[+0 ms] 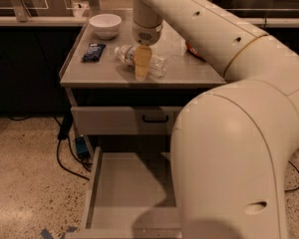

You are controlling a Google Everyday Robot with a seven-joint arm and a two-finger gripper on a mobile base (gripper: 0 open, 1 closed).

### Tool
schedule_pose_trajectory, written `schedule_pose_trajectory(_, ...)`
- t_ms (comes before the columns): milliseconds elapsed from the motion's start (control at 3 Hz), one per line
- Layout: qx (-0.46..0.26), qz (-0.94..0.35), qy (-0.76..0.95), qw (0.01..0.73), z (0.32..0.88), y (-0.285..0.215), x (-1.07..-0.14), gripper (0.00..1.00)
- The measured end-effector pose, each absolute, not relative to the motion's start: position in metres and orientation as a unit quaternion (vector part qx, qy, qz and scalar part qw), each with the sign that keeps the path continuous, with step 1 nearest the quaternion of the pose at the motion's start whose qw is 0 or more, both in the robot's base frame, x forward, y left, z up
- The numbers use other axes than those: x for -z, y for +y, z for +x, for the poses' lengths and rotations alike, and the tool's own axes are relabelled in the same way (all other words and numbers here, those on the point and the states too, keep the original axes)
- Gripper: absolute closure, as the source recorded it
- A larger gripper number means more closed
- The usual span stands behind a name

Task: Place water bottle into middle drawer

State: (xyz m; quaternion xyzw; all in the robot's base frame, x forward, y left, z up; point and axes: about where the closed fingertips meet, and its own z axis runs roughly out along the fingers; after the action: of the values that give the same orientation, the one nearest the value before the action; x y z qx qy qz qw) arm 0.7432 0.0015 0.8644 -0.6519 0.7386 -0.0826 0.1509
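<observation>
The gripper [141,71] is seen lowered from the pale arm [224,49] onto the top of the grey cabinet [89,73], right at the middle of the water bottle [157,65]. Whether it is open or closed, and whether anything is held in it, cannot be told from this view. The water bottle is seen lying on its side on the cabinet top, its white-capped end pointed to the left and back, its clear crinkled body crossed in front by the gripper.

To the left of the bottle a dark blue packet [93,51] is laid flat, and behind that a white bowl [105,25] is set near the rear corner. To the right, a red can [192,49] is mostly hidden by the arm.

Below the top, a closed drawer front [109,121] with a small black handle [155,118] is seen. Under it the middle drawer [119,183] is pulled out wide, its right part hidden by the arm. A black cable [60,156] is trailed over the speckled floor [25,183] to the left.
</observation>
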Motion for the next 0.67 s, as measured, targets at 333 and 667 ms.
schedule_pose_trajectory(333,0.038,-0.663,0.735,0.138,0.7534,0.0135,-0.8431,0.00)
schedule_pose_trajectory(667,0.035,-0.661,0.736,0.145,0.7578,0.0160,-0.8457,0.04)
